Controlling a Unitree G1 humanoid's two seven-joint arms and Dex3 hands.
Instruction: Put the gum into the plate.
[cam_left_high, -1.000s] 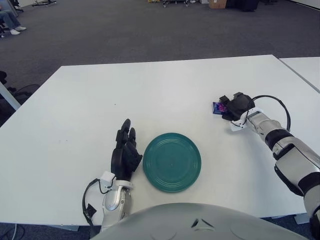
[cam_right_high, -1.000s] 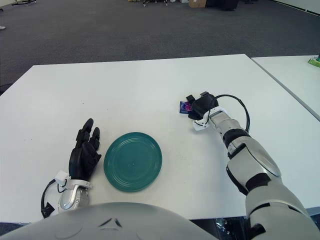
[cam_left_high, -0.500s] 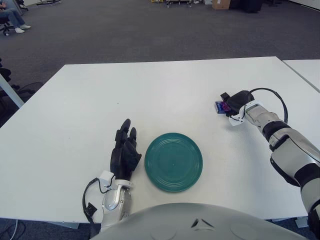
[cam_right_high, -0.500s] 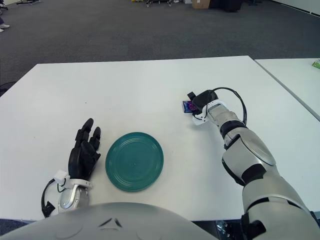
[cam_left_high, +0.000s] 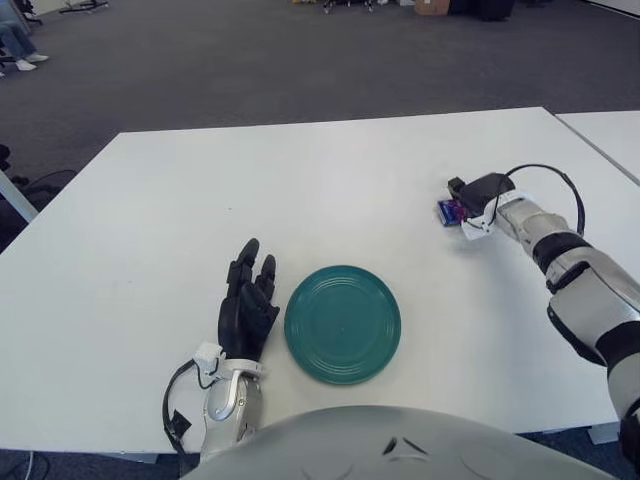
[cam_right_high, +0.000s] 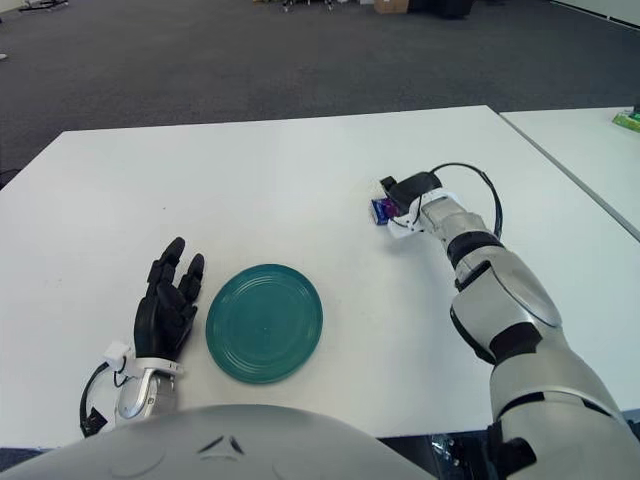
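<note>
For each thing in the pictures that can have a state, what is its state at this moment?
gum: at the right hand's fingertips, not in the plate.
plate: empty, flat on the table.
right hand: stretched out to the gum; grasp cannot be told.
left hand: open, fingers spread, just left of the plate.

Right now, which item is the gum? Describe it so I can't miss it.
On the white table, look right and beyond the green plate. The gum is a small blue-and-purple pack at the fingertips of the right hand, the only colourful thing there.
</note>
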